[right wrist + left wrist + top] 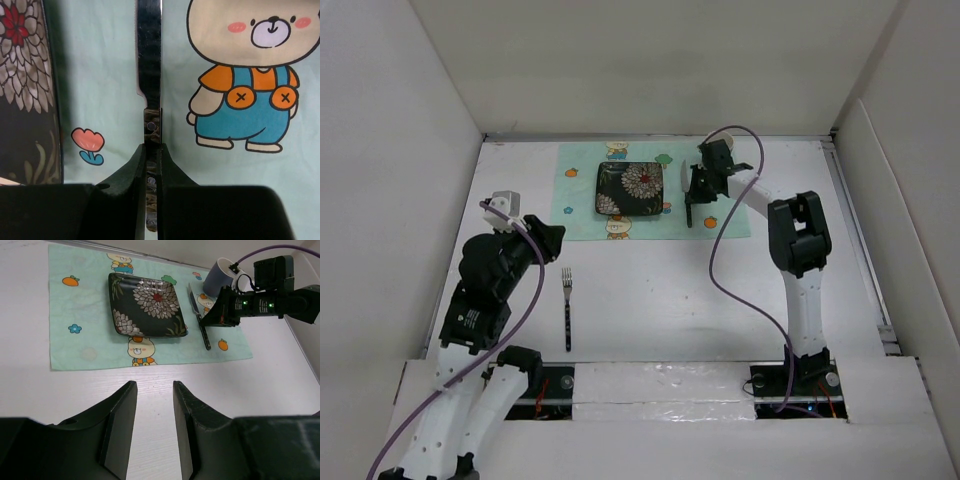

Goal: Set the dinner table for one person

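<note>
1. As the plate (630,188) sits at the middle of the placemat (582,205), all positions below are given from it.
2. Dinner table (650,310): the white surface under everything. The plate stands on its far half, roughly midway across.
3. Knife (149,60): just right of the plate and parallel to its right edge, over the placemat, blade pointing to the far side. Not touching the plate. Whether it rests on the mat cannot be told.
4. Right gripper (152,149): right of the plate, jaws clamped tight on the knife handle.
5. Mug (220,277): right of the plate and farther back, at the placemat's far right corner, partly hidden by the right arm.
6. Fork (567,310): nearer than the plate and to its left, off the placemat on the bare table, tines toward the far side.
7. Left gripper (155,407): nearer than the plate and to its left, above the bare table, jaws partly apart with nothing between them.
</note>
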You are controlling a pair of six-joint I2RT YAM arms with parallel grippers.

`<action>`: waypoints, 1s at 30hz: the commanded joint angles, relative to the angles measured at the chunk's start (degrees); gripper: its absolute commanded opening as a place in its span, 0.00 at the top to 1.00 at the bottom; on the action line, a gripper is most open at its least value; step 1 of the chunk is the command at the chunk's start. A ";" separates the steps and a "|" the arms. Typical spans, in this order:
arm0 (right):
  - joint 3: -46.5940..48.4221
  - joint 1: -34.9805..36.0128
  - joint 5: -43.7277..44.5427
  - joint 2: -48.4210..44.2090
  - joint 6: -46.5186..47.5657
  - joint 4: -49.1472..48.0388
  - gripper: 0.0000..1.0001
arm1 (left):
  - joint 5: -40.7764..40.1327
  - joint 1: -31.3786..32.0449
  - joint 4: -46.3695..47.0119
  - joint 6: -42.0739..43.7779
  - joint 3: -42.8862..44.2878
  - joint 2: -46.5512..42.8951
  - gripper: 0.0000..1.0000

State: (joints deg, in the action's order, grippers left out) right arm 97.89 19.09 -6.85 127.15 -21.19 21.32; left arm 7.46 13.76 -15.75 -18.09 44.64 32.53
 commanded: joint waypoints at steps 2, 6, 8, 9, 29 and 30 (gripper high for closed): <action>2.75 -0.37 -1.59 0.37 -0.69 -2.60 1.00 | 1.67 -0.22 2.12 0.16 -0.08 0.86 0.68; 0.73 -0.90 -1.14 0.38 -1.92 -4.09 0.97 | 0.89 -0.22 2.04 0.07 0.01 0.78 0.68; 0.29 -0.90 -1.58 0.38 -2.01 -4.10 0.90 | 0.89 -0.22 1.95 0.07 0.01 0.95 0.66; 0.20 -0.90 -1.67 0.20 -2.01 -3.66 0.87 | 0.71 -0.22 2.04 0.07 0.01 0.95 0.65; -40.64 8.31 3.39 -39.59 -5.96 -27.64 0.42 | -5.44 -0.22 -12.01 -10.99 5.27 16.68 0.52; -42.93 11.11 4.64 -41.44 -6.32 -28.35 0.47 | -5.88 -0.22 -14.98 -11.35 5.63 17.21 0.49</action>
State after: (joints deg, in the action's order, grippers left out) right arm 61.45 24.53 -6.96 89.08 -25.65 1.39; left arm 2.35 13.76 -24.69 -25.36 46.06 49.67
